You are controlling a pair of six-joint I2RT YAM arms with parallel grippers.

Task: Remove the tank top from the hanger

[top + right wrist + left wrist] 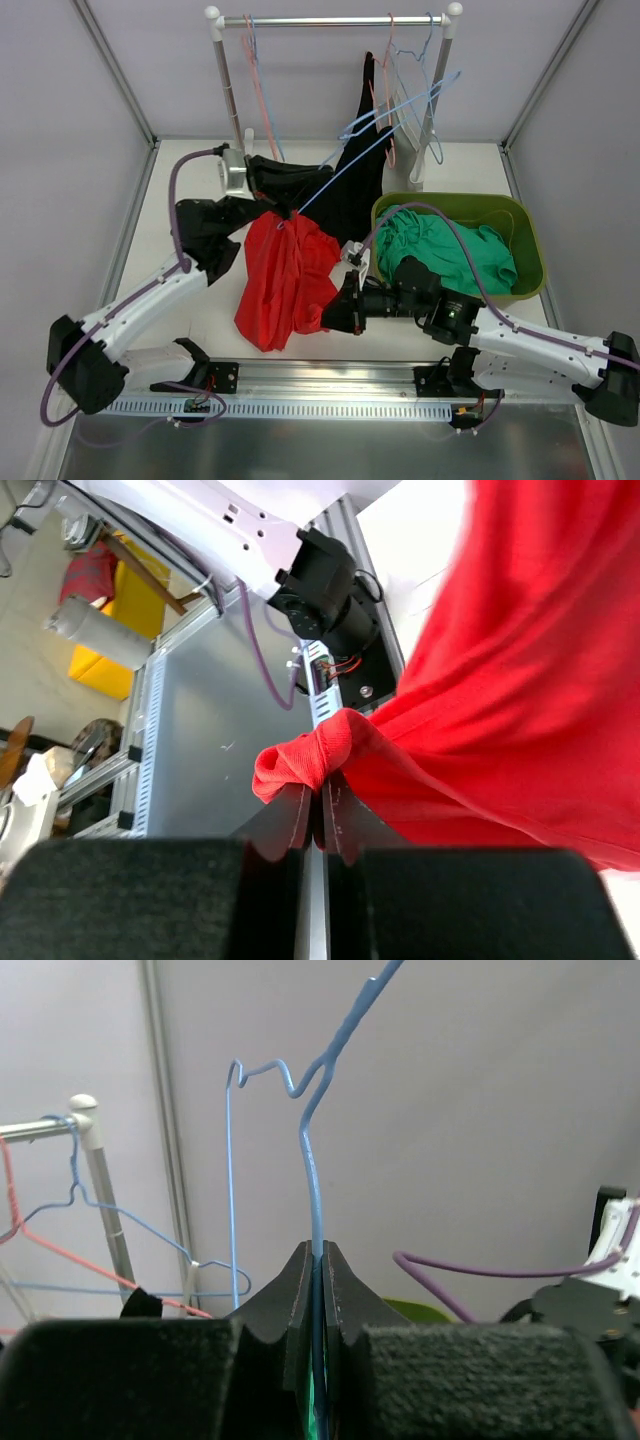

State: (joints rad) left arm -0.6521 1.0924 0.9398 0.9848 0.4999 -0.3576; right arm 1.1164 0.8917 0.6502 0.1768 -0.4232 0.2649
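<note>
Top external view shows the red tank top (285, 280) as a crumpled drape at the centre of the table (190, 330). Its upper end is bunched at 12 o'clock right under the left claw (284, 214), so how it sits on the blue hanger (345, 172) is hard to make out. Two thin wires of that hanger show clearly. They slant away toward 1 o'clock across a black garment (362, 160) that hangs from the rack (330, 20), and their far ends are lost among other wire hangers there. In the left wrist view no red cloth shows at all. The right wrist view cuts the red tank top (500, 680) off at its top and right edges.

The left claw (317, 1260) has its jaws pressed together on the blue hanger (309, 1160), whose wire rises from between them and kinks near the top. The right claw (332, 312) sits at 4 o'clock of the garment, at its lower edge. Its jaws are also pinched narrow, and its own camera shows the right claw (320, 802) gripping a small rolled fold of the red hem.

At 3 o'clock of the top stands a green bin (530, 235) with a green cloth (440, 248) heaped inside.
</note>
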